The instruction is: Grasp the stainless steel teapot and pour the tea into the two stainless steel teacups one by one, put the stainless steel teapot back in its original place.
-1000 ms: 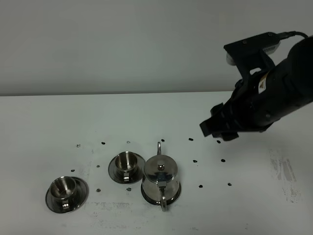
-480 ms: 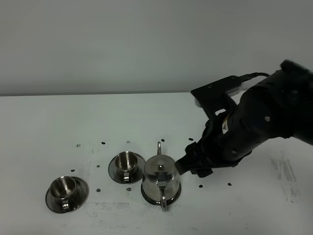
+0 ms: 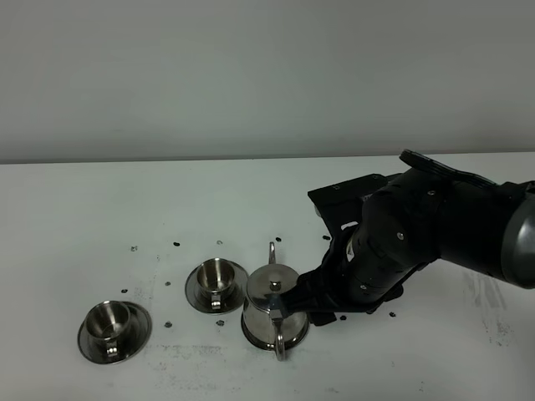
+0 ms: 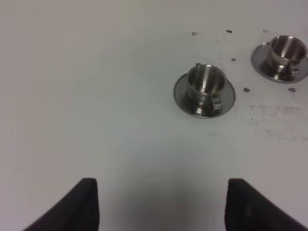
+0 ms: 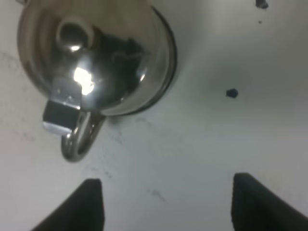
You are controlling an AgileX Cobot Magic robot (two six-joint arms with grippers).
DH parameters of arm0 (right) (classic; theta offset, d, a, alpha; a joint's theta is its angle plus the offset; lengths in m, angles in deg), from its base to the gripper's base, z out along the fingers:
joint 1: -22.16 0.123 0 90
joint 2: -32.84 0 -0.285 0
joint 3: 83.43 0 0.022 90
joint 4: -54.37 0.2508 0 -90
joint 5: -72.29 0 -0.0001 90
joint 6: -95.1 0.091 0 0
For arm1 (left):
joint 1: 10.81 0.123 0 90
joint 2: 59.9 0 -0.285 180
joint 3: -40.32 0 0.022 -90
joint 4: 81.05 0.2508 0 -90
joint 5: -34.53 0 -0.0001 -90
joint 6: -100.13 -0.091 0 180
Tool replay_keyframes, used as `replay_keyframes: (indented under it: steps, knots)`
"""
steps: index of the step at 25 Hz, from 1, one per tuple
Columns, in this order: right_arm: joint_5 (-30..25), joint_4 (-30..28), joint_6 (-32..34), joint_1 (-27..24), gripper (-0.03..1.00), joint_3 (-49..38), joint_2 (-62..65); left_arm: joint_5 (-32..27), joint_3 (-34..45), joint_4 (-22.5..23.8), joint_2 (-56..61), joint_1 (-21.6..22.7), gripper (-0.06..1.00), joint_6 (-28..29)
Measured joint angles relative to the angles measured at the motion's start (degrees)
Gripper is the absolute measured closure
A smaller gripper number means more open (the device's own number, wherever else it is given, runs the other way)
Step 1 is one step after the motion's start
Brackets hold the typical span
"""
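Guessing the risk rn is the wide-open, empty black right claw (image 5: 166, 186), hovering just beside the shiny squat steel teapot (image 3: 266, 322) on the white table (image 3: 84, 209), missing that thin loop handle (image 5: 77, 142) & shoving the pot into the small steel teacup (image 3: 216, 280) next to it.

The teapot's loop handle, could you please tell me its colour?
Shiny silver steel; the handle shows best in the right wrist view.

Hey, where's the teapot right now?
In the high view, the teapot stands near the front of the table, just right of the right-hand cup, with the right gripper close on its other side.
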Motion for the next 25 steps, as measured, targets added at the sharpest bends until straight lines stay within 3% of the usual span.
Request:
replay_keyframes:
  steps: [6, 25]
  knots:
    - [1.81, 1.91, 2.61, 0.0, 0.39, -1.88, -0.32, 0.0, 0.0, 0.0, 0.0, 0.0, 0.33, 0.0]
    - [6.21, 7.6, 1.93, 4.26, 0.41, -1.94, -2.87, 0.0, 0.0, 0.0, 0.0, 0.0, 0.33, 0.06]
